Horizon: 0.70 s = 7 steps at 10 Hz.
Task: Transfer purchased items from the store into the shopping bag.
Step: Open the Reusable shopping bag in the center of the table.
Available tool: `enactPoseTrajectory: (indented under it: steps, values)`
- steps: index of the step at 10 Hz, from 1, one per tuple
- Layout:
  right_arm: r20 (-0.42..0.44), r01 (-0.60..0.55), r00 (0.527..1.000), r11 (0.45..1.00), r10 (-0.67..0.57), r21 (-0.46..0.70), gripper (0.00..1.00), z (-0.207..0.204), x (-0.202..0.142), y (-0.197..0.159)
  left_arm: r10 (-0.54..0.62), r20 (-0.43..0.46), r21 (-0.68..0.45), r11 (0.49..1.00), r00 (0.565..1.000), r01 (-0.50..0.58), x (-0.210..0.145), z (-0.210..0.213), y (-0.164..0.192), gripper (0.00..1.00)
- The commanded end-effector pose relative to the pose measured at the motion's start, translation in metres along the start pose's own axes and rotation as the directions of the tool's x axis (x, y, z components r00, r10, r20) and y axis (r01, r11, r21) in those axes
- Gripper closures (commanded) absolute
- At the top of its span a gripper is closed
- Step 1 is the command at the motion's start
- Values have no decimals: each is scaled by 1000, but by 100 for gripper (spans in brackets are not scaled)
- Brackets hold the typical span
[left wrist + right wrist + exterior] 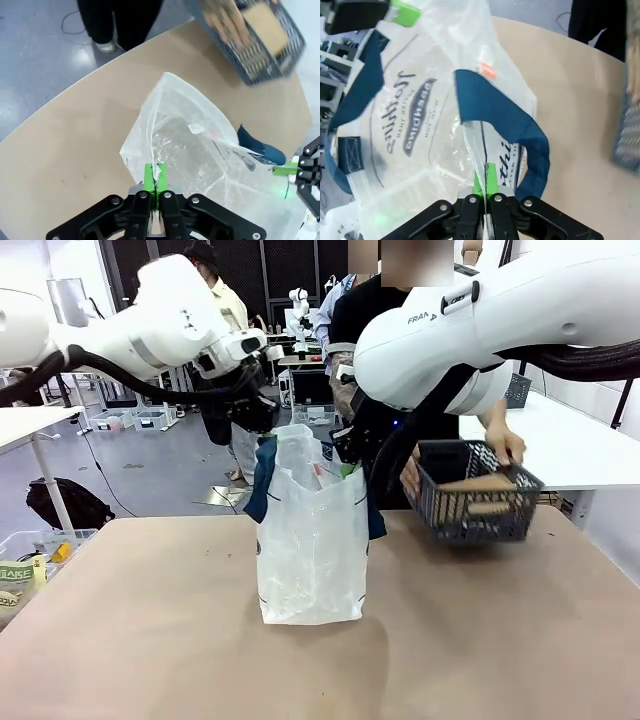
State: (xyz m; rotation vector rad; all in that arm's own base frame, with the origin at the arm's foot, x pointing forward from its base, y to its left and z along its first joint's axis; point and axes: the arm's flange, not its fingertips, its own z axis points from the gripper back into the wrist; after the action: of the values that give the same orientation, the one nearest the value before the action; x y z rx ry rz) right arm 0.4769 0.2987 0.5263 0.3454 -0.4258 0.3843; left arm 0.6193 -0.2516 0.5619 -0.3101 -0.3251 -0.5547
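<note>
Now left hand (153, 181) and right hand (485, 181) each pinch one shopping bag (310, 550) near one basket (478, 518).

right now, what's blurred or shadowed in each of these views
Left wrist view: the basket and the person's hand are smeared by motion, the shopping bag is sharp. Right wrist view: the basket at the right edge is blurred. Front view: a soft shadow lies on the table before the bag.

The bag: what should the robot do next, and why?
Probably spread the mouth of the shopping bag wider: the left gripper and right gripper each pinch its rim on opposite sides, and the person's hand holds the basket raised beside it.
</note>
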Motion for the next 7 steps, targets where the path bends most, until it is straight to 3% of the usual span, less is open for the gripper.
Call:
enactPoseTrajectory:
  steps: [1, 4, 5, 7]
  values:
    - [26, 54, 998, 998, -53, -42, 100, 4, -7, -9, 94, 30, 40, 995, 995, -95, -35, 27, 23, 100]
    - [34, 96, 995, 994, -94, -52, 100, 7, -4, -20, 32, -1, 50, 998, 1000, -32, -82, 54, 54, 100]
    - [32, 111, 993, 992, -110, -55, 100, 7, -4, -22, 56, -18, 65, 996, 998, -55, -101, 58, 66, 100]
    - [38, 129, 991, 989, -126, -67, 100, 9, -2, -24, 38, -34, 52, 998, 999, -36, -116, 57, 84, 100]
